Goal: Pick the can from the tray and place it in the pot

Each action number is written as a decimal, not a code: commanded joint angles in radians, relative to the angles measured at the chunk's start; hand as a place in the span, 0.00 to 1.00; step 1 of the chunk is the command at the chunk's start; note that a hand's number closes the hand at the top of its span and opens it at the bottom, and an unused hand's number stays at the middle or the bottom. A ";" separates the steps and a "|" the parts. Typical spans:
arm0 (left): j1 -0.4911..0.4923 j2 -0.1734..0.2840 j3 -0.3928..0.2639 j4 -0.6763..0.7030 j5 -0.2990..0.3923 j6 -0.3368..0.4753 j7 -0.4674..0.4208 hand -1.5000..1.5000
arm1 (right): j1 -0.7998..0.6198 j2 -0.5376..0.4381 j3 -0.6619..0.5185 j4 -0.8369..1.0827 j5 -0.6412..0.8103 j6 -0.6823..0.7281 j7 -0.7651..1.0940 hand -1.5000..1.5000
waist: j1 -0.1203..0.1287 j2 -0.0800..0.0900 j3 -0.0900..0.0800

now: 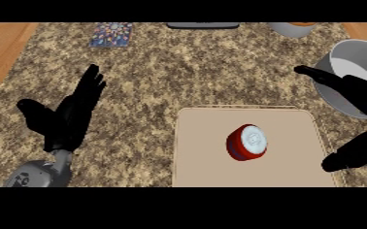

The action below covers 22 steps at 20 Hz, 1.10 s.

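Observation:
A red can (246, 142) with a pale lid stands near the middle of the beige tray (204, 162) at the lower centre of the head view. The grey pot (342, 60) sits at the right edge, partly cut off by the frame. My right hand (349, 87) hovers open at the right edge, fingers spread in front of the pot and thumb low by the tray's right corner, apart from the can. My left hand (72, 111) rests open at the left, fingers up, holding nothing.
A patterned packet (112, 34) lies at the back left of the speckled counter. A dark flat object (203, 25) and a grey bowl (292, 28) sit along the back edge. Wooden strips border the counter at both sides.

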<state>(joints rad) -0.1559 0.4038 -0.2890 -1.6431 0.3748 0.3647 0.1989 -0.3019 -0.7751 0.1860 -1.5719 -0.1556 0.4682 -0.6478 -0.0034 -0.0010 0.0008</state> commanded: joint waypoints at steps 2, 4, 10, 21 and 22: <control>-0.012 0.033 0.040 -0.018 0.015 -0.039 0.030 0.50 | -0.044 -0.182 -0.085 -0.032 0.031 0.124 -0.012 0.00 | -0.001 -0.001 -0.001; -0.013 -0.037 -0.034 -0.040 -0.040 0.031 0.051 0.50 | -0.074 -0.207 -0.049 -0.061 0.071 0.141 0.045 0.00 | 0.003 -0.001 -0.001; 0.010 -0.018 0.027 -0.002 -0.022 -0.036 0.005 0.50 | -0.150 -0.264 -0.017 -0.145 0.057 0.234 0.270 0.00 | 0.010 0.000 -0.002; -0.004 -0.097 0.059 0.096 -0.058 -0.095 -0.050 0.50 | -0.175 -0.073 0.084 -0.134 0.238 0.283 0.469 0.00 | 0.009 0.004 -0.001; 0.005 -0.091 0.042 0.013 -0.094 -0.049 0.017 0.50 | -0.112 -0.088 0.072 -0.195 0.256 0.293 0.464 0.00 | 0.004 0.001 -0.001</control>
<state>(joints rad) -0.1578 0.3328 -0.2482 -1.6273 0.3073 0.3184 0.2197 -0.4569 -0.8916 0.2412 -1.7465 0.0156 0.7391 -0.1907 0.0048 0.0001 -0.0007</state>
